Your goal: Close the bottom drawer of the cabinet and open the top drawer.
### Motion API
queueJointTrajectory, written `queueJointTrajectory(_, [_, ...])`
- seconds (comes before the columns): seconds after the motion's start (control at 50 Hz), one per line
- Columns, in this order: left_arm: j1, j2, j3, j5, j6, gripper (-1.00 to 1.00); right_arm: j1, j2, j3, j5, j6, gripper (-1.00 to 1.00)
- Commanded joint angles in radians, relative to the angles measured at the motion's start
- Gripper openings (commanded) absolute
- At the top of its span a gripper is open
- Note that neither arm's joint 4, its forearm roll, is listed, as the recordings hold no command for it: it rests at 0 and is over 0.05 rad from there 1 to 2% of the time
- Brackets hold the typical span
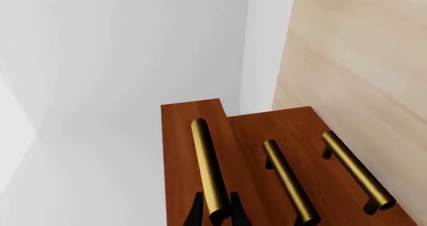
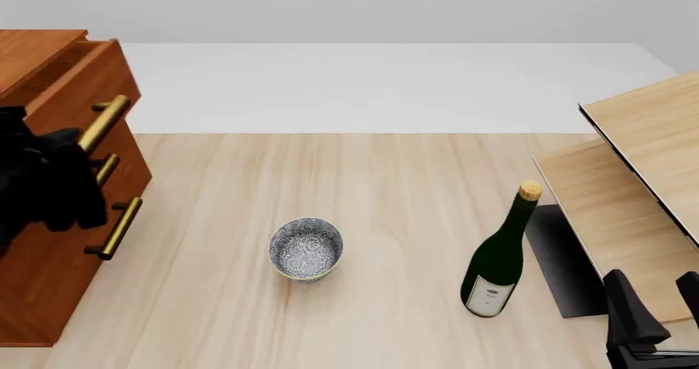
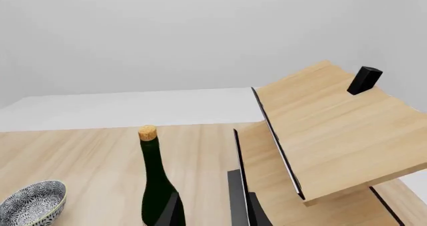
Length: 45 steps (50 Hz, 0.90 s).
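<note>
At the bench's left edge we see the reddish-brown wooden cabinet [image 2: 49, 246], drawer fronts facing right | top drawer [image 2: 82, 83] pulled out, brass bar handle running near-to-far | our left gripper [image 1: 215, 213] clenched on that handle | right gripper [image 3: 210, 211] released, near corner | patterned bowl [image 2: 306, 248], green wine bottle [image 2: 497, 263] mid-bench.

Cabinet [image 2: 44, 303] — top drawer [image 2: 77, 78] out, bottom drawer [image 2: 65, 254] shut.
</note>
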Motion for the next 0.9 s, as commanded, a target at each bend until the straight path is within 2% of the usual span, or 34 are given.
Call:
queueJointTrajectory(0.02, [-0.082,0.089,-0.049,-0.037,0.004,-1.00,-0.001,0.001,0.000,-0.001,0.001,1.00])
queueJointTrajectory(0.9, [-0.141,0.061,-0.055,0.000,0.004,-1.00,-0.004,0.011,-0.004,-0.007,0.008,1.00])
